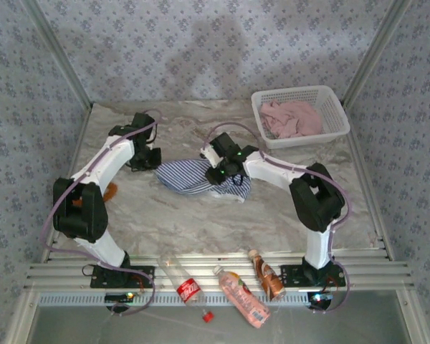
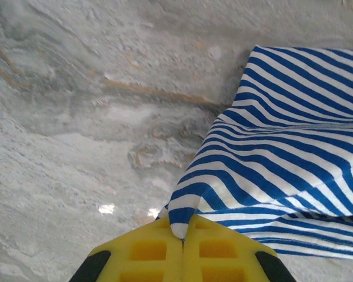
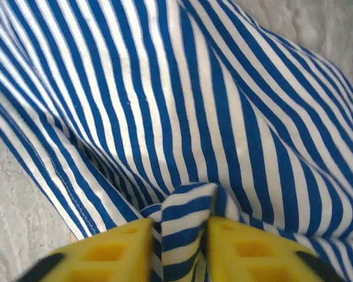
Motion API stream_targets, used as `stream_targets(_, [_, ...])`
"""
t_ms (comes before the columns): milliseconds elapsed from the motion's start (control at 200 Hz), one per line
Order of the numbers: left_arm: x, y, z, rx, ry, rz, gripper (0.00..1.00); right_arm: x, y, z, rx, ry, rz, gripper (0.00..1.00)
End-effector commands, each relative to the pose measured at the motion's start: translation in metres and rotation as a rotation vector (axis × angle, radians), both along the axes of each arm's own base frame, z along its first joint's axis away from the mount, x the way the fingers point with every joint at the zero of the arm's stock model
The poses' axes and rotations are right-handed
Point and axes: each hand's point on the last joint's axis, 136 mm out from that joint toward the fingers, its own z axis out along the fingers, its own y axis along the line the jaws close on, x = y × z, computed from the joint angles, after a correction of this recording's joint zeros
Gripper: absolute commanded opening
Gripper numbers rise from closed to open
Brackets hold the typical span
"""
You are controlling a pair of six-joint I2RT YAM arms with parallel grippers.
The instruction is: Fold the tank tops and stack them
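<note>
The striped tank top (image 1: pixel 192 175) shows thin navy-and-white stripes — brighter blue up close — and the other tank top (image 1: pixel 292 118) is plain dusty pink, the basket (image 1: pixel 337 107) a white lattice. The table (image 1: pixel 165 215) is marbled grey-white with tan veins; the walls (image 1: pixel 201 43) are grey-blue with a small floral print, and the left gripper (image 2: pixel 183 226) has yellow fingers (image 2: pixel 148 251).

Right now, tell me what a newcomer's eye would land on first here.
The striped tank top lies bunched mid-table, one corner pinched in the left gripper, a fold inside the open right gripper. The pink tank top sits crumpled in the white basket at the far right corner. Bottles lie along the near edge.
</note>
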Motion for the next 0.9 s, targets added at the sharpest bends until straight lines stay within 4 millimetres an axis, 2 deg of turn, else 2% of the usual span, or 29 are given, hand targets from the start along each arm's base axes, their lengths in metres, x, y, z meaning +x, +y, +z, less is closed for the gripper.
stream_targets(0, [0.01, 0.009, -0.005, 0.016, -0.019, 0.04, 0.0, 0.002, 0.011, 0.027, 0.065, -0.044, 0.036, 0.45])
stream_targets(140, [0.007, 0.01, -0.014, 0.018, 0.006, 0.035, 0.0, -0.015, -0.033, 0.046, 0.074, -0.081, -0.068, 0.52])
stream_targets(155, [0.007, 0.011, -0.015, 0.018, 0.01, 0.036, 0.0, -0.022, -0.042, 0.038, 0.062, -0.063, -0.086, 0.52])
stream_targets(210, [0.006, 0.01, -0.017, 0.011, 0.013, 0.035, 0.0, -0.033, -0.062, 0.038, 0.078, -0.049, -0.158, 0.52])
stream_targets(285, [0.005, 0.009, -0.018, 0.001, 0.023, 0.035, 0.0, -0.052, -0.076, 0.031, 0.103, -0.009, -0.228, 0.5])
stream_targets(370, [0.005, 0.008, -0.019, -0.001, 0.026, 0.03, 0.0, -0.065, -0.075, 0.015, 0.135, 0.051, -0.252, 0.5])
stream_targets(440, [0.005, 0.008, -0.019, 0.0, 0.03, 0.028, 0.0, -0.065, -0.07, 0.007, 0.148, 0.066, -0.258, 0.5])
stream_targets(630, [0.003, 0.005, -0.021, -0.019, 0.037, 0.025, 0.0, -0.038, -0.05, -0.01, 0.163, 0.067, -0.258, 0.5])
stream_targets(745, [-0.001, 0.005, -0.021, -0.02, 0.04, 0.021, 0.0, -0.026, -0.036, -0.013, 0.187, 0.07, -0.262, 0.51])
stream_targets(894, [-0.004, 0.004, -0.023, -0.026, 0.049, 0.014, 0.0, -0.02, -0.035, -0.033, 0.132, 0.095, -0.285, 0.52])
